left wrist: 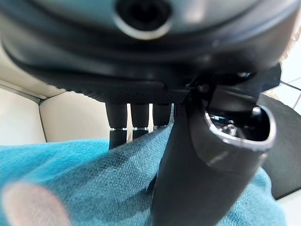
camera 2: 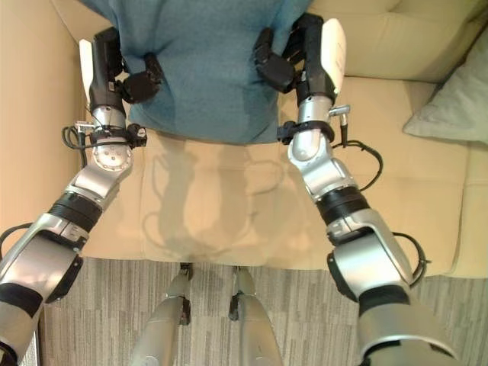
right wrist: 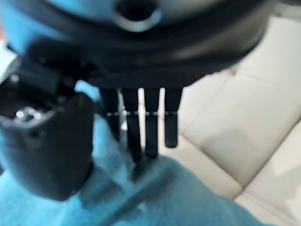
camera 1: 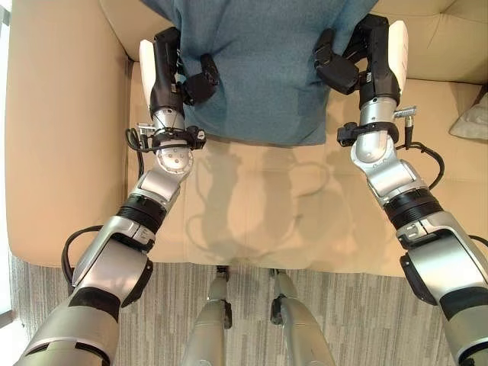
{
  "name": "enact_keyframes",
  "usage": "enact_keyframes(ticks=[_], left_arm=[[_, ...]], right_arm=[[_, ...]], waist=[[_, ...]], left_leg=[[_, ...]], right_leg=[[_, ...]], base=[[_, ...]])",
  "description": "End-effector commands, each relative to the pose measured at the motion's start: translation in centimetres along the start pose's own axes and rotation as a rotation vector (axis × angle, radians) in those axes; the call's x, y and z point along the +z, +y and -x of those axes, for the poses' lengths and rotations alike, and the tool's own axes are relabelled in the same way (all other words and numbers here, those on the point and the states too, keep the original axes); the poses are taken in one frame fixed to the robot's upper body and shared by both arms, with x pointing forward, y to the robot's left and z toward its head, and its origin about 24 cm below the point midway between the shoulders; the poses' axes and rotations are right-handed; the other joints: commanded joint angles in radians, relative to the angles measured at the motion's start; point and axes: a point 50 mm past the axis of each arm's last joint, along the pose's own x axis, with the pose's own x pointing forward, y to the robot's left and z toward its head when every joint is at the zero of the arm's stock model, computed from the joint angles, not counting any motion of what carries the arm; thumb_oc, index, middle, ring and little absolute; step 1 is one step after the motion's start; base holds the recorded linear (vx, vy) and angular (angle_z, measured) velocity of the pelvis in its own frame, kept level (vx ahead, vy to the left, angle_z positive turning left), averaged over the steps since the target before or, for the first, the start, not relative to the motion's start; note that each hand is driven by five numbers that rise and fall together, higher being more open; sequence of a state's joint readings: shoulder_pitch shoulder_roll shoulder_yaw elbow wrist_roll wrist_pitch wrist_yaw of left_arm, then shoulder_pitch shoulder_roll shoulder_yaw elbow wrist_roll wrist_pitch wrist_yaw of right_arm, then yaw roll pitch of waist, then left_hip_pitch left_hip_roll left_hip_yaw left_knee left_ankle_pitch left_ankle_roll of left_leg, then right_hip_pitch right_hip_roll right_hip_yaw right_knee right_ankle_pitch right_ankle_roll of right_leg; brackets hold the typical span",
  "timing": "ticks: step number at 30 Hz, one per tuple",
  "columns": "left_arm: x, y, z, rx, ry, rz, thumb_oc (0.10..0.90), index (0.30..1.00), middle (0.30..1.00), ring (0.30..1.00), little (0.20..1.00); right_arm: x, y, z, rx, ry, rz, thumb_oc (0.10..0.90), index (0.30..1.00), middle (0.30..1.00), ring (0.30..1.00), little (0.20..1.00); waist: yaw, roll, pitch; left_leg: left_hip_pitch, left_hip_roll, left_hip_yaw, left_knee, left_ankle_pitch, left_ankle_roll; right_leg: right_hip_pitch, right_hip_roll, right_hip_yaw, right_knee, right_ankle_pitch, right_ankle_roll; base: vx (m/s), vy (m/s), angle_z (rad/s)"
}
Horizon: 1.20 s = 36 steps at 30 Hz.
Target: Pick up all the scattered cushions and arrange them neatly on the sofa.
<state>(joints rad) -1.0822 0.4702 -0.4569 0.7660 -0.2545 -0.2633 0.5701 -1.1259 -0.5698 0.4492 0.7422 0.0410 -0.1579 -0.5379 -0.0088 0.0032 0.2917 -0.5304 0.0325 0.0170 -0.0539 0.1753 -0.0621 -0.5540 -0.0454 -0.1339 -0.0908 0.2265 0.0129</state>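
Together the left hand (camera 1: 177, 72) and right hand (camera 1: 358, 57) pinch one teal cushion (camera 1: 263, 69) above the sofa (camera 1: 69, 130); one grey cushion (camera 2: 450, 103) lies aside.

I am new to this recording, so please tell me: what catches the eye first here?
A large teal cushion is held over the beige sofa seat, with the left hand and the right hand pinching its two sides. A grey cushion lies on the seat at the robot's right.

Cushion (camera 1: 259, 69) above sofa (camera 1: 61, 137), between both hands.
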Motion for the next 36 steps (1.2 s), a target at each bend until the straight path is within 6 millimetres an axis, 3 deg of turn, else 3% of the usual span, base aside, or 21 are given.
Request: enact_keyframes(ticks=[1,5,7,8,9,11,13,15,16,17,19,20,23,24,25,28,29,30,36], left_arm=[[3.2,1.0,-1.8,-0.014,-0.149,0.025,0.800,0.900,0.900,0.900,0.900],[2.1,3.9,-2.1,0.053,-0.115,0.011,0.800,0.900,0.900,0.900,0.900],[1.4,6.6,-2.2,0.103,-0.098,0.000,0.800,0.900,0.900,0.900,0.900],[1.4,6.6,-2.2,0.103,-0.098,0.000,0.800,0.900,0.900,0.900,0.900],[0.4,8.6,-1.7,0.126,-0.073,-0.015,0.800,0.900,0.900,0.900,0.900],[-0.2,9.2,-1.3,0.135,-0.058,-0.009,0.800,0.900,0.900,0.900,0.900],[-2.2,10.9,1.1,0.180,-0.014,0.042,0.800,0.900,0.900,0.900,0.900],[-3.7,11.1,3.3,0.176,0.027,0.063,0.800,0.900,0.900,0.900,0.900],[-3.8,11.1,3.3,0.175,0.028,0.062,0.800,0.900,0.900,0.900,0.900],[-5.7,11.0,6.1,0.159,0.093,0.074,0.800,0.900,0.900,0.900,0.900],[-6.7,10.8,7.5,0.147,0.134,0.078,0.800,0.900,0.900,0.900,0.900],[-9.0,10.1,11.1,0.116,0.243,0.093,0.800,0.900,0.900,0.900,0.900],[-11.7,9.9,16.4,0.080,0.406,0.092,0.800,0.900,0.900,0.900,0.900],[-11.7,9.9,16.4,0.079,0.407,0.092,0.800,0.900,0.900,0.900,0.900],[-13.2,10.0,20.0,0.051,0.523,0.079,0.800,0.900,0.900,0.900,0.900],[-15.2,10.8,26.0,-0.017,0.722,0.008,0.800,0.900,0.900,0.900,0.900],[-16.2,11.0,29.1,-0.059,0.845,-0.030,0.800,0.900,0.900,0.900,0.900],[-16.2,11.0,29.1,-0.059,0.845,-0.030,0.800,0.900,0.900,0.900,0.900],[-18.9,11.3,37.4,-0.255,1.185,-0.229,0.800,0.900,0.900,0.900,0.900]], right_arm=[[1.9,-1.2,-1.6,-0.033,-0.063,-0.069,0.800,0.900,0.900,0.900,0.900],[0.8,-2.8,-1.6,-0.062,-0.035,-0.069,0.800,0.900,0.900,0.900,0.900],[-0.3,-4.5,-1.5,-0.089,-0.010,-0.068,0.800,0.900,0.900,0.900,0.900],[-0.3,-4.5,-1.5,-0.089,-0.010,-0.068,0.800,0.900,0.900,0.900,0.900],[-1.6,-5.9,-1.0,-0.111,0.022,-0.056,0.800,0.900,0.900,0.900,0.900],[-2.3,-6.3,-0.6,-0.120,0.040,-0.064,0.800,0.900,0.900,0.900,0.900],[-4.7,-7.6,1.5,-0.155,0.111,-0.109,0.800,0.900,0.900,0.900,0.900],[-6.5,-8.0,3.5,-0.148,0.155,-0.108,0.800,0.900,0.900,0.900,0.900],[-6.5,-8.0,3.6,-0.147,0.156,-0.108,0.800,0.900,0.900,0.900,0.900],[-8.4,-8.1,6.1,-0.131,0.214,-0.107,0.800,0.900,0.900,0.900,0.900],[-9.3,-8.0,7.6,-0.118,0.248,-0.106,0.800,0.900,0.900,0.900,0.900],[-11.5,-7.2,11.2,-0.080,0.346,-0.117,0.800,0.900,0.900,0.900,0.900],[-14.0,-6.3,16.6,-0.017,0.494,-0.114,0.800,0.900,0.900,0.900,0.900],[-14.0,-6.3,16.7,-0.016,0.495,-0.113,0.800,0.900,0.900,0.900,0.900],[-15.2,-6.1,19.4,0.033,0.570,-0.088,0.800,0.900,0.900,0.900,0.900],[-17.0,-5.8,25.2,0.161,0.731,-0.014,0.800,0.900,0.900,0.900,0.900],[-17.5,-5.4,27.6,0.210,0.802,-0.013,0.800,0.900,0.900,0.900,0.900],[-17.5,-5.4,27.6,0.210,0.802,-0.014,0.800,0.900,0.900,0.900,0.900],[-19.4,-4.1,34.5,0.420,1.033,0.079,0.800,0.900,0.900,0.900,0.900]], waist=[[-0.005,-0.038,-0.049],[-0.003,-0.038,-0.051],[-0.001,-0.038,-0.058],[-0.002,-0.038,-0.058],[0.000,-0.037,-0.063],[-0.001,-0.037,-0.067],[0.000,-0.035,-0.074],[-0.002,-0.034,-0.079],[-0.002,-0.034,-0.081],[-0.006,-0.034,-0.089],[-0.009,-0.033,-0.095],[-0.014,-0.034,-0.099],[-0.020,-0.035,-0.108],[-0.020,-0.035,-0.110],[-0.022,-0.034,-0.114],[-0.026,-0.033,-0.122],[-0.028,-0.031,-0.132],[-0.028,-0.032,-0.134],[-0.031,-0.029,-0.167]], left_leg=[[-0.021,0.002,0.009,-0.033,-0.048,-0.054],[-0.009,0.002,0.009,-0.033,-0.052,-0.056],[0.006,0.003,0.010,-0.033,-0.051,-0.057],[0.005,0.003,0.010,-0.033,-0.050,-0.057],[0.030,0.005,0.014,-0.033,-0.059,-0.059],[0.037,0.005,0.015,-0.033,-0.057,-0.058],[0.079,0.008,0.020,-0.033,-0.073,-0.057],[0.100,0.009,0.022,-0.033,-0.077,-0.055],[0.097,0.008,0.021,-0.033,-0.072,-0.055],[0.119,0.009,0.024,-0.033,-0.077,-0.053],[0.128,0.009,0.026,-0.033,-0.080,-0.052],[0.159,0.012,0.028,-0.033,-0.087,-0.048],[0.200,0.014,0.030,-0.033,-0.099,-0.041],[0.196,0.014,0.029,-0.033,-0.095,-0.041],[0.218,0.013,0.026,-0.033,-0.098,-0.033],[0.263,0.017,0.023,-0.033,-0.106,-0.023],[0.287,0.019,0.028,-0.033,-0.108,-0.018],[0.284,0.019,0.028,-0.033,-0.106,-0.018],[0.365,0.031,0.034,-0.033,-0.112,-0.012]], right_leg=[[0.031,-0.037,0.031,0.012,-0.127,0.139],[0.043,-0.034,0.030,0.008,-0.130,0.139],[0.063,-0.035,0.028,0.005,-0.130,0.138],[0.062,-0.035,0.028,0.005,-0.130,0.138],[0.089,-0.034,0.027,0.004,-0.139,0.138],[0.096,-0.034,0.027,0.004,-0.138,0.137],[0.138,-0.035,0.026,0.004,-0.152,0.133],[0.162,-0.037,0.027,0.004,-0.158,0.131],[0.159,-0.037,0.026,0.004,-0.154,0.131],[0.182,-0.037,0.026,0.004,-0.160,0.127],[0.191,-0.039,0.025,0.004,-0.162,0.126],[0.223,-0.040,0.025,0.004,-0.169,0.123],[0.266,-0.039,0.022,0.004,-0.182,0.121],[0.263,-0.040,0.022,0.004,-0.178,0.120],[0.288,-0.039,0.021,0.004,-0.183,0.118],[0.333,-0.034,0.019,0.004,-0.192,0.116],[0.358,-0.031,0.023,0.004,-0.196,0.115],[0.355,-0.032,0.023,0.004,-0.194,0.115],[0.434,-0.021,0.034,0.005,-0.212,0.107]], base=[[-0.01,-0.039,0.04],[0.00,-0.008,0.00],[-0.04,-0.004,0.00],[0.00,0.000,0.00],[0.00,-0.001,-0.05],[-0.02,0.002,-0.06],[-0.01,-0.006,-0.04],[-0.01,-0.001,0.02],[-0.01,-0.015,0.08],[-0.02,-0.014,0.07],[-0.01,-0.018,0.06],[0.01,-0.030,0.05],[0.01,-0.025,0.01],[-0.02,-0.019,-0.03],[-0.02,-0.027,-0.03],[-0.02,-0.041,-0.04],[-0.04,-0.017,-0.12],[-0.03,-0.014,-0.20],[-0.03,-0.022,-0.10]])
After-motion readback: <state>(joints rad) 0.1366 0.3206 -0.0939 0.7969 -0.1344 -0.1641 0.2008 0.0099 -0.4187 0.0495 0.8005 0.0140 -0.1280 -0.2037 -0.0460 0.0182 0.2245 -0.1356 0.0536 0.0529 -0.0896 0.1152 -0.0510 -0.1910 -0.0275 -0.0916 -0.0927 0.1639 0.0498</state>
